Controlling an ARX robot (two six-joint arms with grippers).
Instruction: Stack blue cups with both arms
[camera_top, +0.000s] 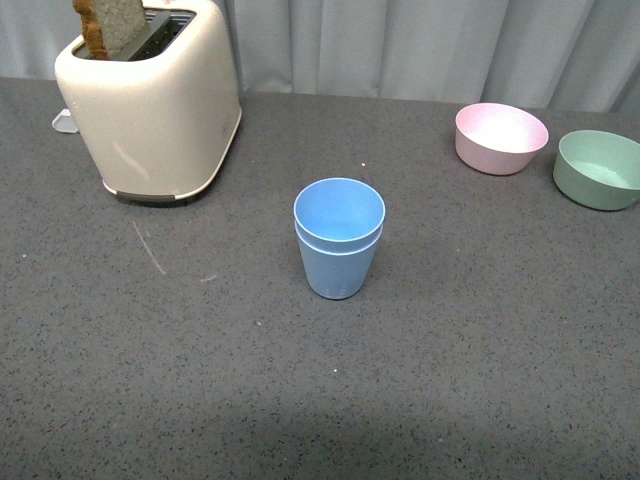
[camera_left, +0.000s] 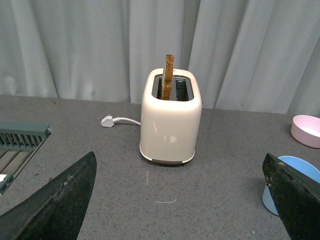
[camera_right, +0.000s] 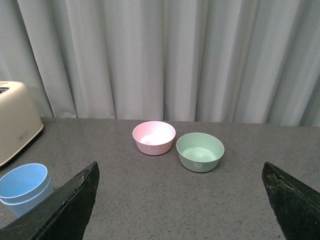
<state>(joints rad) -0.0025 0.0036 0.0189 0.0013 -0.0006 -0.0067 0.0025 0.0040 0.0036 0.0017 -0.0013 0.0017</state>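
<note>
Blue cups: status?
Both end effectors open, empty, off the cups. Blue cups nested, upright, mid-table. Toaster and bowls well clear.

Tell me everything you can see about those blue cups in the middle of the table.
The blue cups are two light blue, matte, plastic-looking tumblers without handles, tapering to a narrower base. One sits nested inside the other, its rim showing just above the outer rim. The stack stands upright on the dark speckled table, apart from everything else; nothing but the table touches it. It looks empty.

Matt plastic blue cups (camera_top: 339, 238), a glossy cream toaster (camera_top: 155, 105), a speckled matt grey table (camera_top: 480, 340), soft pleated cloth curtain (camera_right: 165, 55).
</note>
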